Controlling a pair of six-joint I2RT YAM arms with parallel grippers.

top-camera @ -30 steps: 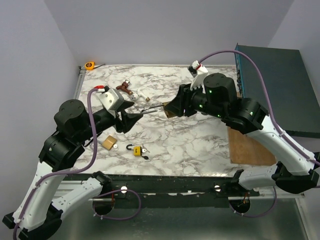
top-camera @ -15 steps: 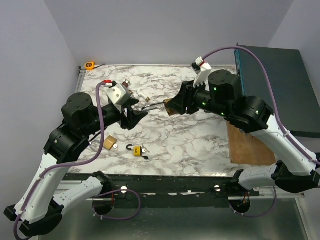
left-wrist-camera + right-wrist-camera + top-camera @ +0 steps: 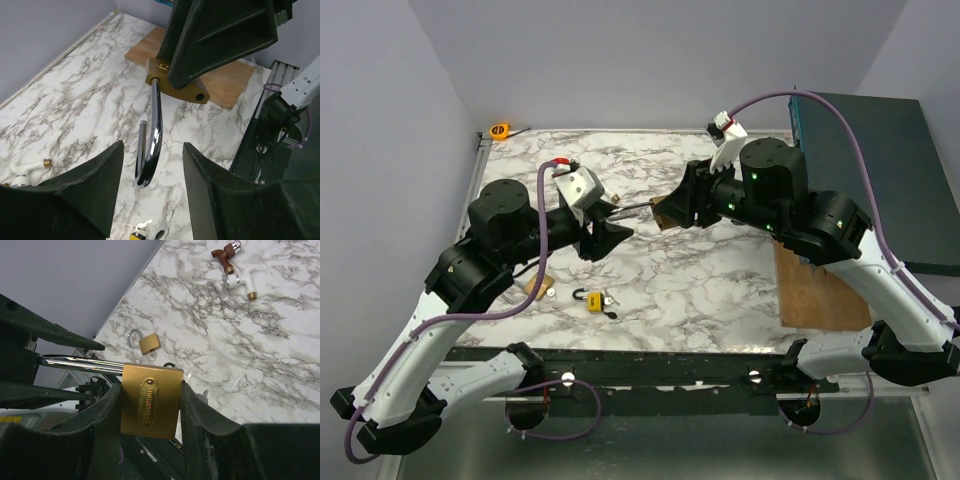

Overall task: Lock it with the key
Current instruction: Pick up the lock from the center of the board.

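My right gripper [image 3: 672, 212] is shut on the body of a large brass padlock [image 3: 150, 400] and holds it above the table. The padlock's long steel shackle [image 3: 152, 135] is open and points toward my left gripper [image 3: 611, 233]. My left gripper [image 3: 152, 167] is open; the shackle's bend shows in the gap between its fingers [image 3: 90, 190] without touching them. A small yellow padlock [image 3: 593, 301] with keys [image 3: 140, 227] lies on the marble near the front. A small brass padlock [image 3: 149, 343] with an open shackle lies to its left.
A wooden board [image 3: 820, 290] lies at the table's right edge, beside a dark green box [image 3: 880, 170]. Brown and white pipe fittings [image 3: 232, 265] lie at the back left. An orange tape measure [image 3: 500, 130] sits in the far left corner.
My left arm has moved right toward the padlock, bringing its open jaws up to the shackle's end. My right gripper has stayed roughly in place, still holding the padlock.
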